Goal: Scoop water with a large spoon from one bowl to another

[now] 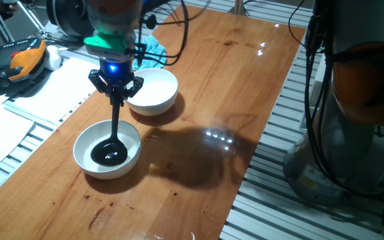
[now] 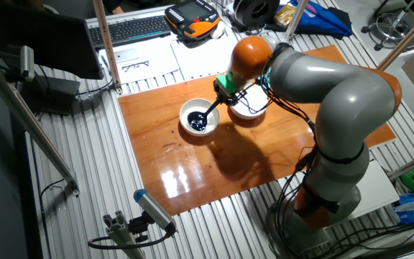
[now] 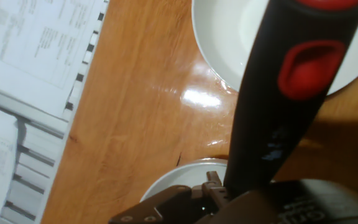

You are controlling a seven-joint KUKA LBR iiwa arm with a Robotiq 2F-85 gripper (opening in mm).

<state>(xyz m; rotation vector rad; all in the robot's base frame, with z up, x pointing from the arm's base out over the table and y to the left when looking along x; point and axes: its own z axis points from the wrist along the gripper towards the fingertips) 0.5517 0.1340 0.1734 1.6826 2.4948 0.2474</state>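
Two white bowls stand on the wooden table. The near bowl (image 1: 107,149) holds the round black scoop of the large spoon (image 1: 109,154), whose thin handle rises straight up to my gripper (image 1: 116,89), shut on the handle's top. The far bowl (image 1: 154,90) sits just behind and to the right of the gripper. From the other fixed view the spoon (image 2: 205,119) lies in the left bowl (image 2: 198,116), beside the right bowl (image 2: 249,108). In the hand view the black handle with red inlays (image 3: 284,93) fills the right side over a bowl (image 3: 229,37). The water is too faint to make out.
Papers (image 1: 45,100) and an orange-black pendant (image 1: 19,60) lie left of the wooden board, with a blue cloth (image 1: 153,45) behind the far bowl. The board's right edge drops to a slatted metal table (image 1: 279,173). A keyboard (image 2: 131,29) sits at the back.
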